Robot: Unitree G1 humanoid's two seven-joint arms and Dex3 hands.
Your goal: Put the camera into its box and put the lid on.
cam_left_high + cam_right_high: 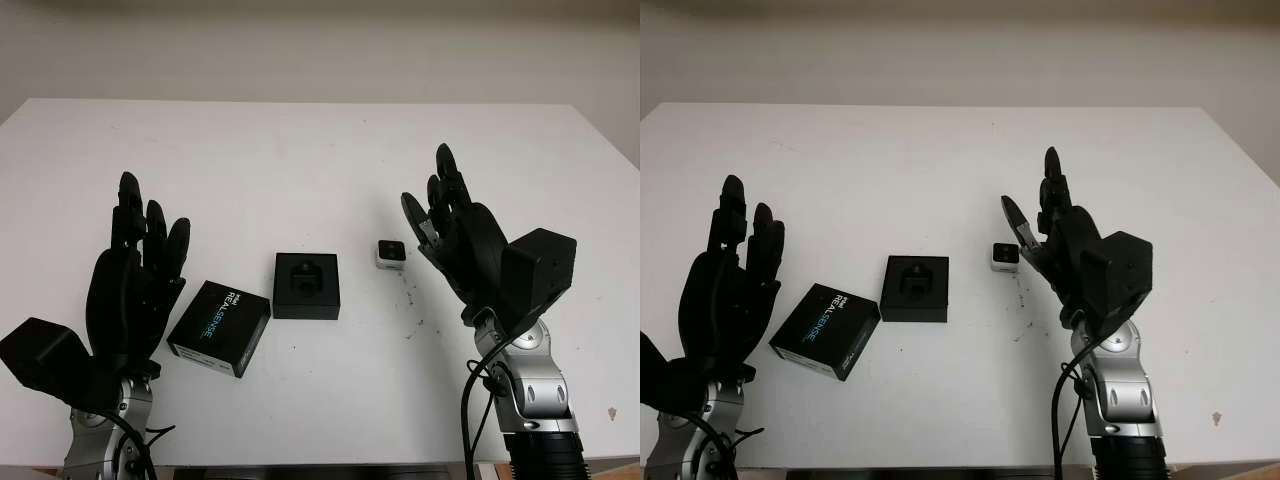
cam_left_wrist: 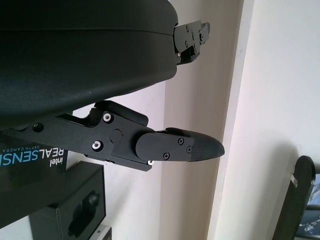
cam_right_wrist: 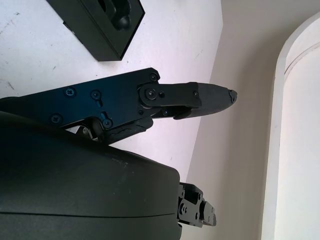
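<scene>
both hands stand at the near edge of the white table [image 1: 300,150], raised above it and holding nothing; the left hand [image 1: 135,280] is open at the near left, just beside the lid; the right hand [image 1: 455,235] is open at the near right, its fingers [image 1: 415,215] close to the camera but not touching it; the lid [image 1: 220,327] is a flat black square piece printed with "realsense" in white and blue lettering, lying on the table turned at an angle so one corner points toward the robot; to its right, a little apart, sits the box [image 1: 306,285], a smaller black square tray lying flat and squared to the table edge, with a moulded dark recess in its middle; the camera [image 1: 390,253] is the smallest thing, a small pale block with a dark face, resting on the table between the box and the right hand, clear of both; its dark face points up and toward the robot; its long axis cannot be told.
</scene>
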